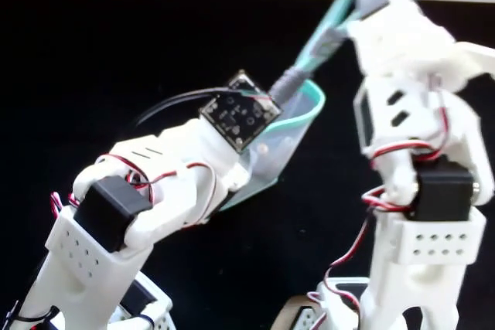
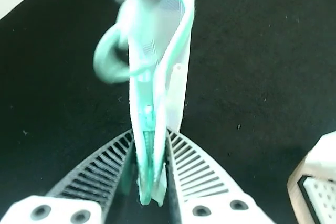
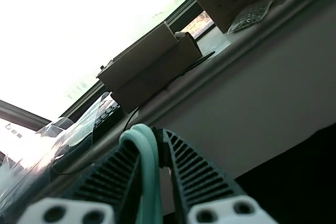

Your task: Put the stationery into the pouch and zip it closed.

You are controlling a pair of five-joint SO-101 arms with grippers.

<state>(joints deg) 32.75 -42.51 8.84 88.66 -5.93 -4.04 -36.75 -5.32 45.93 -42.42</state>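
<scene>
You have one pouch [image 1: 282, 148], clear with teal edging, held between your two grippers; what is inside can't be made out. Your left gripper [image 2: 150, 136] is clamped on one edge, with the pouch extending past its fingertips. Your right gripper [image 3: 152, 136] pinches the pouch's single teal loop [image 3: 148, 171].

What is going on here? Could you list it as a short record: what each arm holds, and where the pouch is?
surface: black table cover
pouch: clear with a green edge, slanting up between the two arms
left gripper: shut on the lower end of the pouch
right gripper: raised high, shut on the green loop at the top end of the pouch
contents: too unclear to tell
zip: cannot tell whether closed
</scene>
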